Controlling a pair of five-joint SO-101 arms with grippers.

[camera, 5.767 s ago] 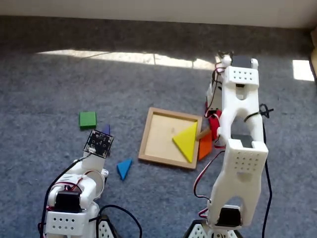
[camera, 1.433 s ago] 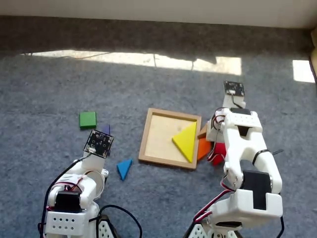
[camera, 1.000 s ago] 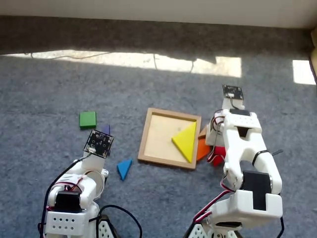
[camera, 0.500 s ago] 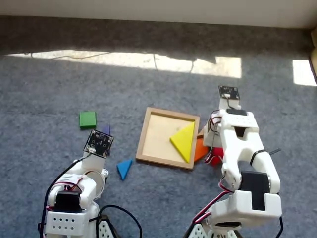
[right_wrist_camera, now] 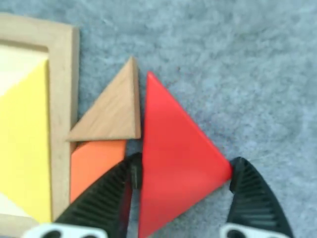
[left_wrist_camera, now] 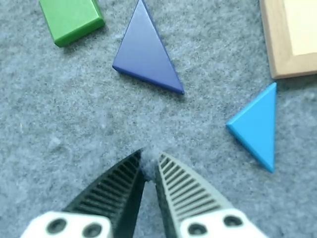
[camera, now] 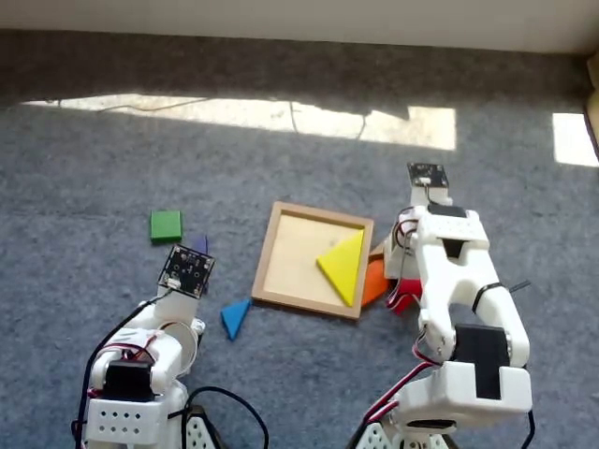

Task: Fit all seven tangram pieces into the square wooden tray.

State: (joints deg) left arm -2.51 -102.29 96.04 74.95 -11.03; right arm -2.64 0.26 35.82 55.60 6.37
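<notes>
The square wooden tray [camera: 265, 267] lies mid-carpet with a yellow triangle [camera: 343, 267] inside, against its right rim. Just outside that rim lie a plain wooden triangle [right_wrist_camera: 114, 117], an orange piece [right_wrist_camera: 94, 163] and a red triangle [right_wrist_camera: 173, 148]. My right gripper [right_wrist_camera: 183, 167] straddles the red triangle, one finger touching each side of it. A green square [left_wrist_camera: 72, 18], a purple triangle [left_wrist_camera: 146, 52] and a blue triangle [left_wrist_camera: 255, 127] lie on the carpet left of the tray. My left gripper [left_wrist_camera: 149, 167] rests shut on the carpet, short of the purple triangle.
Grey carpet covers the whole area, with a sunlit strip [camera: 281, 112] along the far side. The right arm's white body [camera: 459, 281] stands over the ground right of the tray. Bare carpet lies beyond the tray.
The right arm pulled back from its far reach, then edged left. The tray, the yellow triangle and the pieces at its right rim slid slightly left. The left arm stayed still.
</notes>
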